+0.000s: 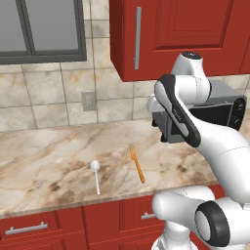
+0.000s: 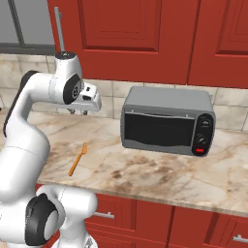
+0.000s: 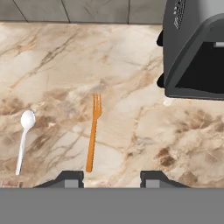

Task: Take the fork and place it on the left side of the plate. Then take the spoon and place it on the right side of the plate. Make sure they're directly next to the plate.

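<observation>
Left base view: fork (image 1: 137,165) and spoon (image 1: 96,174) lying apart on counter (image 1: 44,151), spoon to left.

Right base view: tool (image 2: 83,109) hanging above counter, holding nothing.

Hand view: fingertips (image 3: 70,179) standing apart, fork lying just ahead, toaster oven (image 3: 197,48) sitting beyond.

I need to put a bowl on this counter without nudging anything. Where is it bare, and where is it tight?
Bare marble lies left of the spoon, toward the window end, and in front of the toaster oven along the counter's front edge. Behind the fork, up to the tiled wall, is free too. The tightest strip is between spoon and fork, which lie side by side, apart.
</observation>
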You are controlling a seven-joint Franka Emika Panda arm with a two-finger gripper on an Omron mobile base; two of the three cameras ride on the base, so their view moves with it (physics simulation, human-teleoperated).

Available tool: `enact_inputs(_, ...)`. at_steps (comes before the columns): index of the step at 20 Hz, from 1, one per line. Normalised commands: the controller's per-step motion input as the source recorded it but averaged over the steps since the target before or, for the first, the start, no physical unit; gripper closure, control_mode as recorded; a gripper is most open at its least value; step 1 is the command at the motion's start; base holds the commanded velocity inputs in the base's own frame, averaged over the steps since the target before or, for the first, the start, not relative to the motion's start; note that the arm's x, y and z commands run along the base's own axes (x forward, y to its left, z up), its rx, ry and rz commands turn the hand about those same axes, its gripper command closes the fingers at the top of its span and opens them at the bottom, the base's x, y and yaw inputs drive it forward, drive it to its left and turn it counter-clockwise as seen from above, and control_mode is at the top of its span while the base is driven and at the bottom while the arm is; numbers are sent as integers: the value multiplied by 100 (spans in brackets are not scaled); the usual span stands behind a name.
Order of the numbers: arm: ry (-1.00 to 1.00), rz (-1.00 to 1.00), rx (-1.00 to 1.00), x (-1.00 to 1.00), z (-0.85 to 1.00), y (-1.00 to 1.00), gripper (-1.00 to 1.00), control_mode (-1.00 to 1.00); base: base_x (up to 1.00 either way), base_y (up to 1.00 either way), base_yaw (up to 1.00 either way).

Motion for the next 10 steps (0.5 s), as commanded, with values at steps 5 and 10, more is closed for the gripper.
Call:
enact_inputs(5, 2, 0, 2, -22, -6, 8, -100, -100, 0, 0, 0)
enact_inputs(10, 1, 0, 5, -38, -34, 54, -100, -100, 0, 0, 0)
